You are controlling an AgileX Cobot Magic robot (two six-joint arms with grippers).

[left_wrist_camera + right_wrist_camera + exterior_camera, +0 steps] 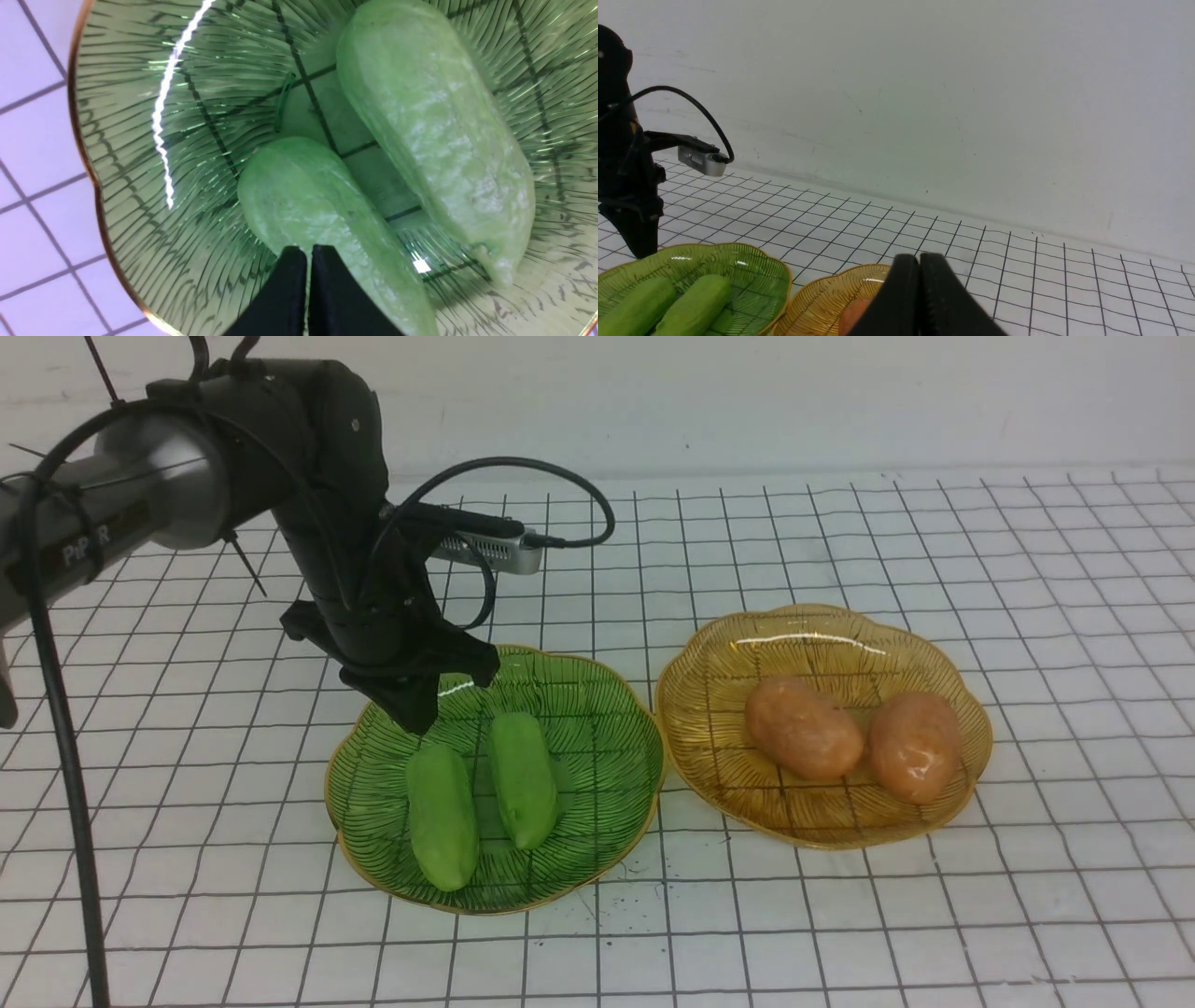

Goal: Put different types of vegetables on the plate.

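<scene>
Two light-green cucumbers lie side by side in the green glass plate (607, 709): the left one (442, 817) and the right one (523, 779). Two orange-brown potatoes, one (803, 728) and the other (915, 745), lie in the amber glass plate (709, 663). My left gripper (415, 723) is shut and empty, its tip just above the far end of the left cucumber (322, 210). In the left wrist view the other cucumber (434, 126) lies beside it. My right gripper (919, 259) is shut and empty, raised in front of the amber plate (817, 303); it is outside the front view.
The plates stand on a white table with a black grid (934, 541), and a pale wall rises behind it. My left arm's cable (65, 756) hangs down at the far left. The left wrist camera (485, 546) juts out over the table behind the green plate.
</scene>
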